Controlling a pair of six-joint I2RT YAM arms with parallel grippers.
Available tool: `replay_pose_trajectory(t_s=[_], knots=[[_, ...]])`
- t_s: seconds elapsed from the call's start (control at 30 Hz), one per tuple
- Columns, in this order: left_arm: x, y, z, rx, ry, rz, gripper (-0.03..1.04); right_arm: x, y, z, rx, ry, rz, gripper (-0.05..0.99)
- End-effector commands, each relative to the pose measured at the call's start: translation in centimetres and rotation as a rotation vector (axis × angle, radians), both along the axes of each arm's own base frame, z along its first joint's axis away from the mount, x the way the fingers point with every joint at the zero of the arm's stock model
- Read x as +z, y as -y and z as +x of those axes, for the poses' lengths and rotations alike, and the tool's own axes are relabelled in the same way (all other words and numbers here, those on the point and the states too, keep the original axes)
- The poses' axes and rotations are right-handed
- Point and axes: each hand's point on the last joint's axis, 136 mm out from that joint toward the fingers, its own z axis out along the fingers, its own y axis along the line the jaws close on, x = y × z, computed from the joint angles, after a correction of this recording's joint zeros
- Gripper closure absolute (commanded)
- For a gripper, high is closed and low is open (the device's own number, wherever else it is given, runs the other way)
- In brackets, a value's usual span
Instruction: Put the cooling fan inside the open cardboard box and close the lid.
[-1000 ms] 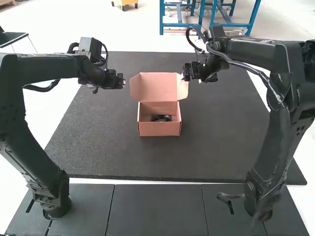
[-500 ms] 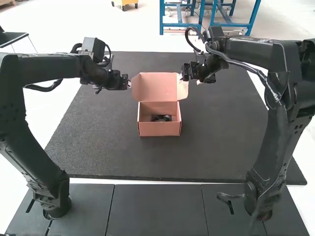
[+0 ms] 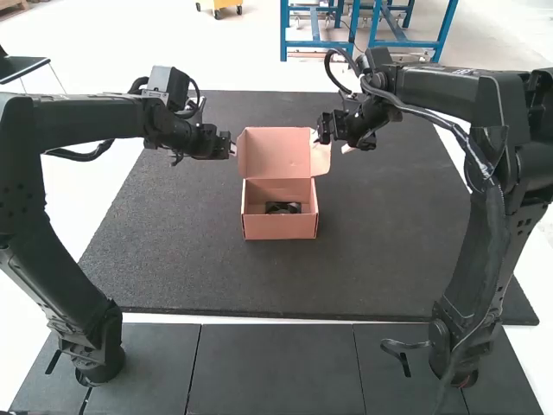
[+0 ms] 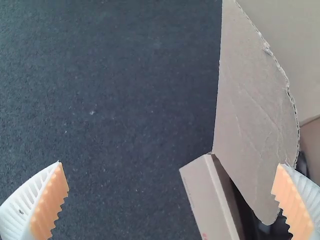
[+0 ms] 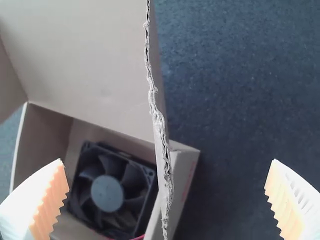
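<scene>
**Fan boxed, lid standing**

Left gripper: upper left of centre in the high view, fingers spread wide, the lid's left flap between them. Cardboard box: mid-frame on the black mat — lid upright, cooling fan lying inside. Right gripper: upper right of centre, fingers parted around the lid's right edge.

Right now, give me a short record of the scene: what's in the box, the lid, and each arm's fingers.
contents: cooling fan, black, lying flat inside the box
container: cardboard box, on the dark mat
top: lid standing upright, not closed
left arm: left gripper beside the lid's left edge, fingers open, holding nothing
right arm: right gripper by the lid's right edge, fingers open, holding nothing
left to do: close the lid
</scene>
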Motion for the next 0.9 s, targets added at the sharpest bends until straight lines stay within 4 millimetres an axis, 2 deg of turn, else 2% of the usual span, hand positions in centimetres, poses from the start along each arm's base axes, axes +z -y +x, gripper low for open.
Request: replay_pose_trajectory(t_s=[0.0,0.3,0.53,0.77,0.87], knots=[[1.6,0.8,0.8,-0.022,0.039,-0.02,0.05,1.7,-0.7,0.9,0.002,0.024,0.04,0.06],[1.0,1.6,0.9,-0.037,0.029,-0.025,0.05,2.3,-1.1,1.6,0.004,0.03,0.044,0.05],[0.8,2.9,0.5,-0.06,0.026,-0.034,0.05,2.1,-1.1,1.5,0.005,0.018,0.039,0.05],[0.8,3.0,0.6,-0.058,0.021,-0.036,0.05,2.1,-1.3,1.0,0.02,0.0,0.04,0.06],[0.7,2.8,0.5,-0.055,0.016,-0.035,0.05,2.2,-1.4,1.0,0.023,0.003,0.043,0.28]])
